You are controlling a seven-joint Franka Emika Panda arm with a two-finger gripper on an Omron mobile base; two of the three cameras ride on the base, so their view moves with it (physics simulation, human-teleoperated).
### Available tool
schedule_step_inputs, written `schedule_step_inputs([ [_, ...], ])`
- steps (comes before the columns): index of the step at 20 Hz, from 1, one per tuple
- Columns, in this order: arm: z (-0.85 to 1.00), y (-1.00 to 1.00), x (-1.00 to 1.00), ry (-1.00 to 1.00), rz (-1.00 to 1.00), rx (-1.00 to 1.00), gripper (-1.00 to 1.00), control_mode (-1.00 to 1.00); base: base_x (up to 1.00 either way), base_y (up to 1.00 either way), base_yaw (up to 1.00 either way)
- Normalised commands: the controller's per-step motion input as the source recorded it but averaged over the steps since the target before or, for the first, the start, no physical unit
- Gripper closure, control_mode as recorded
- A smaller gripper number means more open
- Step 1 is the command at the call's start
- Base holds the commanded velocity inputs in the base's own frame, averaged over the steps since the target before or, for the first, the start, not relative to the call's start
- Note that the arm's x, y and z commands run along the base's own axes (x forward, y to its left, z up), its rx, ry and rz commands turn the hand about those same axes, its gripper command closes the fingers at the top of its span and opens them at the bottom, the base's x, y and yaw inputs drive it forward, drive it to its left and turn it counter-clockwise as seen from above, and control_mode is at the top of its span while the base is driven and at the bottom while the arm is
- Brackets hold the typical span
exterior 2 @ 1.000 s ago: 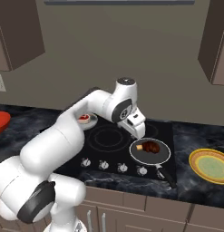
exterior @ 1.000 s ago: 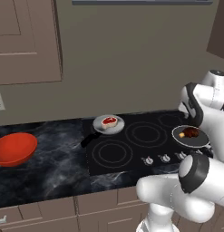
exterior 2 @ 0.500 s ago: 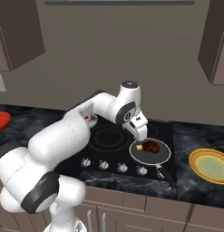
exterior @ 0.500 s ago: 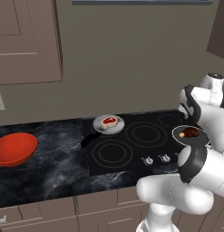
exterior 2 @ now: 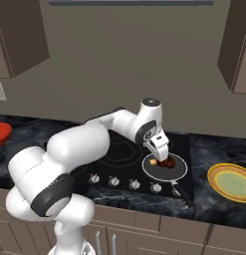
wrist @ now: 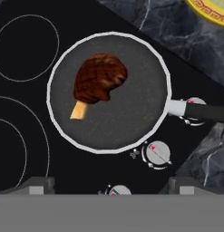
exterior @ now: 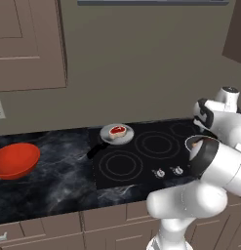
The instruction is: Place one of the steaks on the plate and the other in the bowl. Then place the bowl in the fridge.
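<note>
Tool [exterior 2: 163, 152] open, pointing down, poised over frying pan [wrist: 145, 113]

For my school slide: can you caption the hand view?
Open gripper hovers above a frying pan holding a browned steak on the black stove.

There are no words or numbers to read anywhere; the stove knobs [wrist: 158, 154] only have small red marks, and the yellow plate [exterior 2: 233, 181] has a pattern on its rim, not letters
</note>
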Motion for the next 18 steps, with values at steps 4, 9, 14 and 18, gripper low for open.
schedule_step_inputs([
  [4, -0.39, -0.07, 0.17, 0.00, -0.02, 0.00, -1.00, -1.00, 0.00, 0.00, 0.00],
  [9, -0.36, -0.01, 0.19, 0.00, -0.04, 0.00, -1.00, -1.00, 0.00, 0.00, 0.00],
  [14, -0.32, -0.05, 0.18, 0.00, -0.04, 0.00, -1.00, -1.00, 0.00, 0.00, 0.00],
  [18, -0.23, -0.13, 0.15, 0.00, -0.04, 0.00, -1.00, -1.00, 0.00, 0.00, 0.00],
])
